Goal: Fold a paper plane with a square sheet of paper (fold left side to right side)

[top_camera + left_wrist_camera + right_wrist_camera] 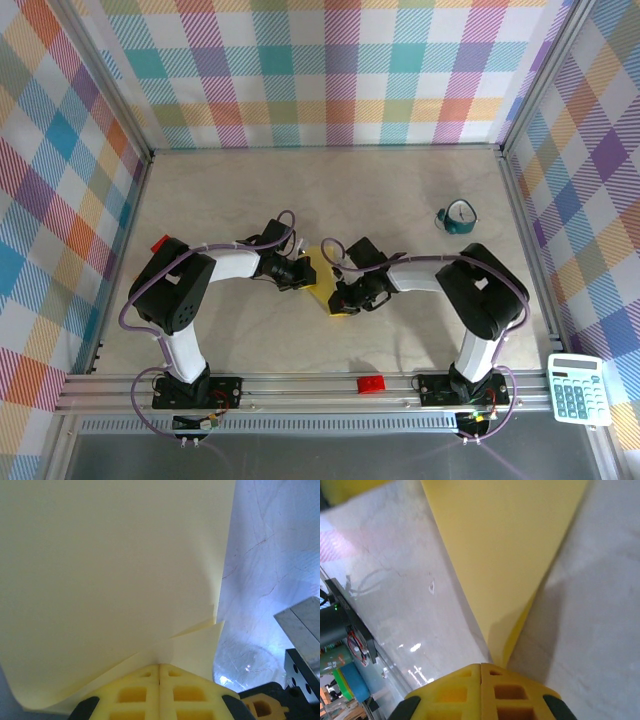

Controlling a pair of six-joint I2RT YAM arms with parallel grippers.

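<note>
Paper [320, 268] is thin, light and creases easily. Your left hand [159, 667] and right hand [481, 667] each clench an edge, so pull gently.

Walls [330, 70] with pastel checks closed the top, left and right of the frame around a pale marbled table [330, 190], bright and evenly lit.

Open tabletop [330, 190] stretched across the far half, easy passage there. The left arm [235, 265] and right arm [425, 270] crowded the middle over the yellow sheet [325, 285]. A teal object [458, 217] stood far right; a red brick [372, 384] sat on the near rail [300, 385].
</note>
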